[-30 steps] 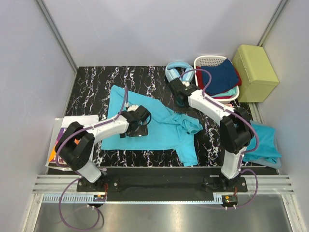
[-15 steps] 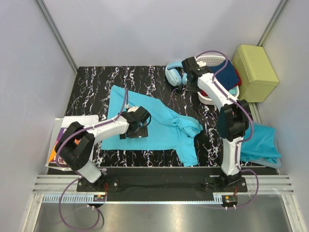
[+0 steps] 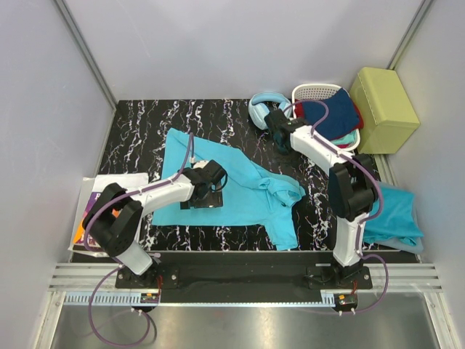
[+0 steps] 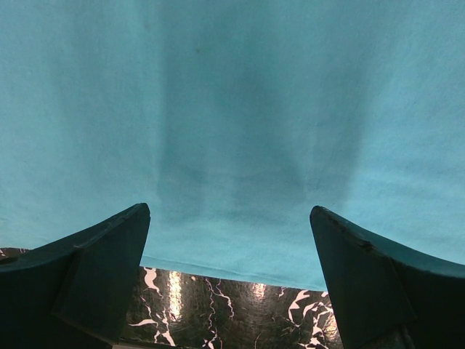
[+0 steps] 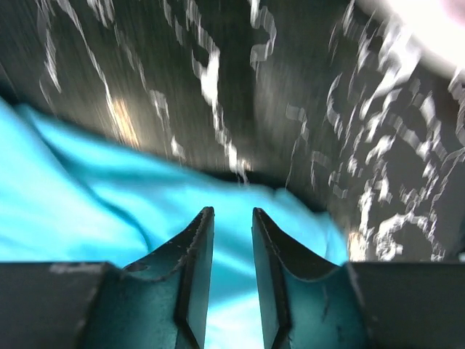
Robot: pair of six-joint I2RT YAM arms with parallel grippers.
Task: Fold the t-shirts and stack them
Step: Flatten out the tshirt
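Note:
A turquoise t-shirt lies spread on the black marble table, its right side rumpled. My left gripper rests low over the shirt's left half, jaws wide open; in the left wrist view the left gripper spans the shirt's hem and holds nothing. My right gripper hovers above the table just beyond the shirt's upper right edge. The right wrist view is blurred but shows the right gripper open by a narrow gap, empty, with turquoise cloth below it. Another t-shirt lies crumpled at the table's right edge.
A white basket with dark blue and red clothes stands at the back right, next to a yellow-green box. Pale blue headphones lie left of the basket. Printed paper sits at the table's left edge.
The right arm swung up to the basket and came back down near the shirt's upper right edge, its jaws parting a little. The left arm has not moved.

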